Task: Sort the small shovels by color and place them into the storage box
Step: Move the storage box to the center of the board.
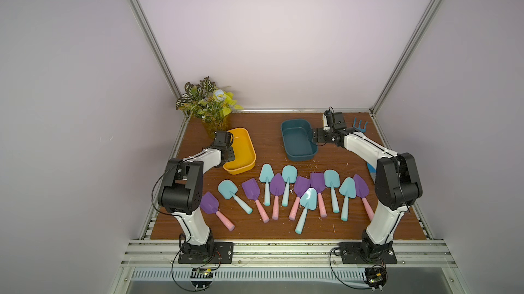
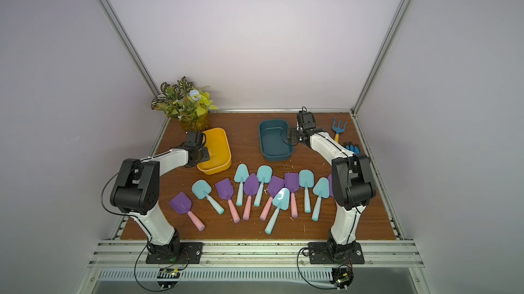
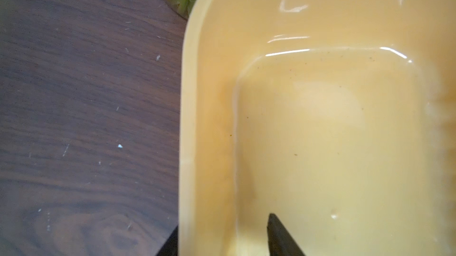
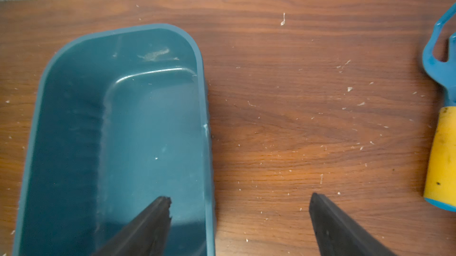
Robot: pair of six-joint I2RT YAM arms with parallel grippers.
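Several small shovels lie in a row across the front of the table: purple-bladed ones with pink handles [image 1: 251, 189] [image 2: 181, 202] and light-blue ones with aqua handles [image 1: 227, 189] [image 2: 280, 199], some overlapping. An empty yellow box [image 1: 253, 148] [image 2: 226, 148] [image 3: 187, 94] stands at the back left, an empty teal box [image 1: 295, 121] [image 2: 272, 121] [image 4: 202, 94] at the back right. My left gripper [image 1: 230, 157] [image 2: 205, 155] [image 3: 223, 221] straddles the yellow box's left wall, one finger inside and one outside, jaws apart. My right gripper [image 1: 313, 136] [image 2: 289, 136] [image 4: 239, 197] is open across the teal box's right wall.
A blue three-pronged rake with a yellow handle [image 1: 360, 125] [image 2: 338, 126] [image 4: 441, 143] lies right of the teal box. A potted plant [image 1: 208, 102] [image 2: 184, 100] stands in the back left corner. A blue ridged object [image 2: 351, 148] sits at the right edge, beside the right arm.
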